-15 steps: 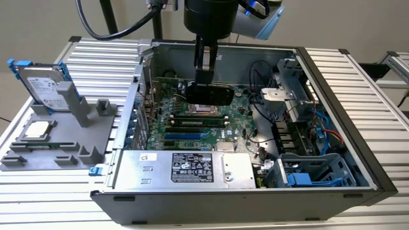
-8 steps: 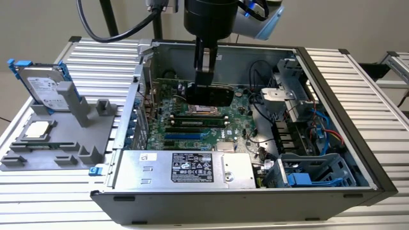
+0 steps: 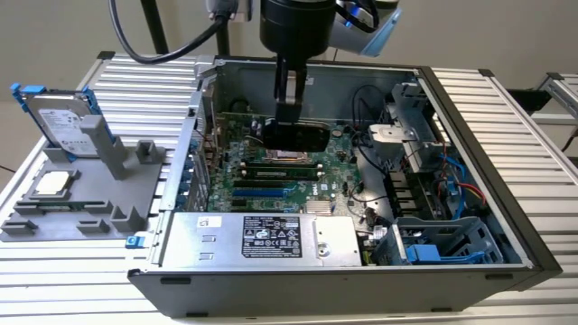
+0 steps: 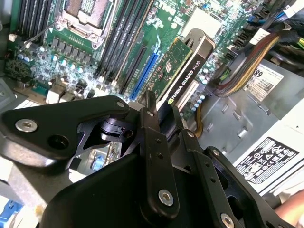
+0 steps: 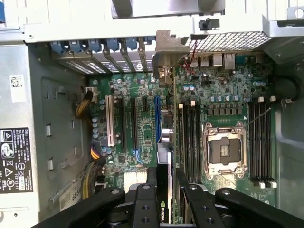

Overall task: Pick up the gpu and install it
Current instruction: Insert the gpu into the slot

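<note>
On the exterior view's left, the hard drive (image 3: 61, 125) and CPU chip (image 3: 53, 183) wait on our grey fixture (image 3: 81, 210). Further right, our gripper (image 3: 291, 122) clenches the gpu (image 3: 294, 135) by its top edge, hanging it edge-down over the motherboard (image 3: 271, 183) inside the open case (image 3: 470, 223), presumably to meet the blue slot (image 5: 156, 121).

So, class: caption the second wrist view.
End effector holding the gpu edge-on above the motherboard.

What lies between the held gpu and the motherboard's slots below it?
Bare air: in the exterior view, the gripper holds the gpu above the motherboard; in the second wrist view its edge is unseated.
</note>
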{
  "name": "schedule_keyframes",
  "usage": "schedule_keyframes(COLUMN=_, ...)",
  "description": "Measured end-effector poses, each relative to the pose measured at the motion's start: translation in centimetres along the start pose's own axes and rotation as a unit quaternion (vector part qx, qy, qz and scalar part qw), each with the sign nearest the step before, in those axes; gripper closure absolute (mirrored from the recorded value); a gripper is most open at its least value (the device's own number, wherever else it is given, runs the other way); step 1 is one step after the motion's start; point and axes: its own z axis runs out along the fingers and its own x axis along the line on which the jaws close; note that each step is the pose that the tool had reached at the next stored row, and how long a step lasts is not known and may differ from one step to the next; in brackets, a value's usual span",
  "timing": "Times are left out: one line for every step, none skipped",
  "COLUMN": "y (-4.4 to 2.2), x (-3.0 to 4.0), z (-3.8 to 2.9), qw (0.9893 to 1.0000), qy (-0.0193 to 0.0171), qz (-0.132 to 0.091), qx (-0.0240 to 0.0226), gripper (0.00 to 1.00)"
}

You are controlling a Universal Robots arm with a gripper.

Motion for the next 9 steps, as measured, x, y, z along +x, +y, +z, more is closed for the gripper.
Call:
schedule_keyframes(y=0.0, x=0.0, z=0.04, qw=1.0, qy=0.0, qz=0.0, qx=0.0, gripper=1.0)
schedule_keyframes(y=0.0, x=0.0, z=0.07, qw=1.0, qy=0.0, qz=0.0, qx=0.0, gripper=1.0)
schedule_keyframes(y=0.0, x=0.0, z=0.11, qw=1.0, qy=0.0001, qz=0.0, qx=0.0, gripper=1.0)
schedule_keyframes(y=0.0, x=0.0, z=0.15, qw=1.0, qy=0.0001, qz=0.0, qx=0.0, gripper=1.0)
schedule_keyframes(y=0.0, x=0.0, z=0.19, qw=1.0, qy=0.0001, qz=0.0, qx=0.0, gripper=1.0)
schedule_keyframes(y=-0.01, x=0.0, z=0.23, qw=1.0, qy=0.0001, qz=0.0, qx=0.0, gripper=1.0)
schedule_keyframes(y=-0.01, x=0.0, z=0.28, qw=1.0, qy=0.0001, qz=0.0, qx=0.0, gripper=1.0)
schedule_keyframes(y=-0.01, x=0.0, z=0.31, qw=1.0, qy=0.0001, qz=0.0, qx=0.0, gripper=1.0)
schedule_keyframes(y=-0.01, x=0.0, z=0.35, qw=1.0, qy=0.0001, qz=0.0, qx=0.0, gripper=1.0)
